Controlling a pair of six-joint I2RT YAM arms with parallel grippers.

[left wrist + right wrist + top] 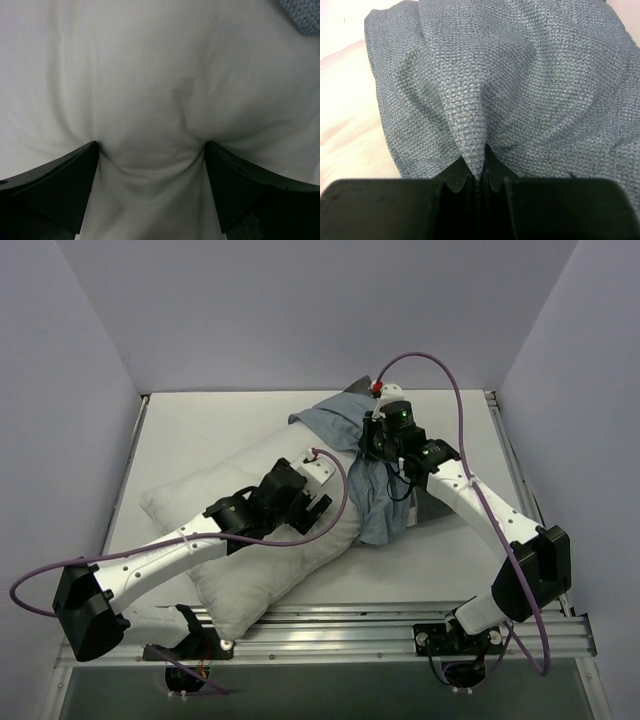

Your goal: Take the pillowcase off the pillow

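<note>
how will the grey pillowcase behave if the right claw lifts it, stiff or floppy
Probably floppy: the pillowcase tents into soft folds where the shut right claw pinches it, so the rest should drape and trail. Its coarse weave likely resists slipping. It looks light, but may drag where it bunches against the pillow.

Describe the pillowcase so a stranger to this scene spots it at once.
On the white table lies a big white pillow, set diagonally. Bunched at its far right end is the pillowcase: the only blue-grey woven cloth, pinched in the shut right gripper.
</note>
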